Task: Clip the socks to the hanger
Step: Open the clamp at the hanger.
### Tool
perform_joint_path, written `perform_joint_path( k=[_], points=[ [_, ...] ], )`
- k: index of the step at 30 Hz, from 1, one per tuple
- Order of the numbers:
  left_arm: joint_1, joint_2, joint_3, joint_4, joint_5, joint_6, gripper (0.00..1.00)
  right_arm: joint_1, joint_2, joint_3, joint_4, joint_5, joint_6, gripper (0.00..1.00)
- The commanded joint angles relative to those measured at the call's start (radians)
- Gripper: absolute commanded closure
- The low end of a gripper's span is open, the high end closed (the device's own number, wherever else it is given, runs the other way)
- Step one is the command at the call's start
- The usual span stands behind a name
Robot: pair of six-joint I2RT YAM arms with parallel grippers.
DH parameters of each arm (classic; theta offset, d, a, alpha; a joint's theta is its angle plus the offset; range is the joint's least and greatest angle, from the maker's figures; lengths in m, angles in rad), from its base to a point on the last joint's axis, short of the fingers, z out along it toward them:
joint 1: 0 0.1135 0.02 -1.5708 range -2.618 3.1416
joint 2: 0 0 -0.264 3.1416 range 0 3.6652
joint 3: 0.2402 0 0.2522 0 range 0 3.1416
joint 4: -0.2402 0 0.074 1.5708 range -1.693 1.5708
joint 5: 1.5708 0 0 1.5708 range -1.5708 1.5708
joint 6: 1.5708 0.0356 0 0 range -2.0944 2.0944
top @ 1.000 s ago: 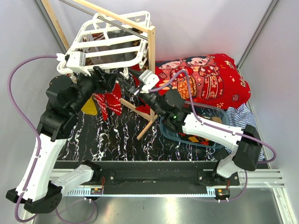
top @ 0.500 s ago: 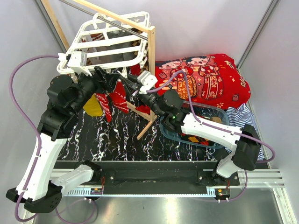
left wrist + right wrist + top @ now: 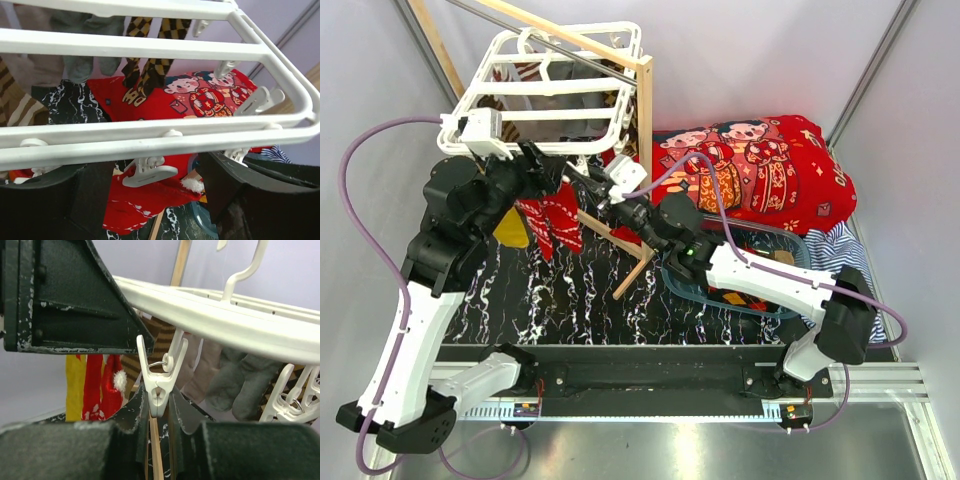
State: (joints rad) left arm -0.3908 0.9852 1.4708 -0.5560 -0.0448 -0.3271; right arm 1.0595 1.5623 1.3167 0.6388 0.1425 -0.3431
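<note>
Sock-clipping at the drying frame: the white hanger [image 3: 150, 48] sits tilted above the table, and the red sock [image 3: 555, 222] dangles below its front rim, its top hidden from view. To do this step well, the pinch should likely land on the 2 upper wings of the clip [image 3: 158, 382] (squeezing lower down would only keep it shut), with the sock's cuff lifted into the mouth before release. The left gripper [image 3: 156, 196] stands wide, the rim crossing its 2 fingers; whether it bears on rim or sock is unclear. The right gripper [image 3: 159, 406] is narrow, its fingers touching the clip's lower half on both sides.
</note>
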Motion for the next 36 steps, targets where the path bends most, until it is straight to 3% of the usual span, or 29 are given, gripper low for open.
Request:
perform_joint_path(
  k=[1,8,15,26,36],
  points=[
    [0.021,0.004,0.040,-0.008,-0.052,-0.023,0.30,0.013,0.054,0.058,-0.073,0.042,0.013,1.00],
    [0.021,-0.059,0.031,-0.084,-0.121,-0.075,0.26,0.023,0.159,0.156,-0.129,0.066,0.019,1.00],
    [0.021,-0.103,0.005,-0.085,-0.064,-0.150,0.27,0.048,0.183,0.190,-0.134,0.124,-0.004,1.00],
    [0.021,-0.048,-0.027,-0.044,0.023,-0.199,0.39,0.082,0.165,0.185,-0.128,0.175,-0.066,1.00],
    [0.021,-0.042,-0.056,-0.041,0.014,-0.202,0.51,0.092,0.160,0.179,-0.111,0.181,-0.079,1.00]
  ],
)
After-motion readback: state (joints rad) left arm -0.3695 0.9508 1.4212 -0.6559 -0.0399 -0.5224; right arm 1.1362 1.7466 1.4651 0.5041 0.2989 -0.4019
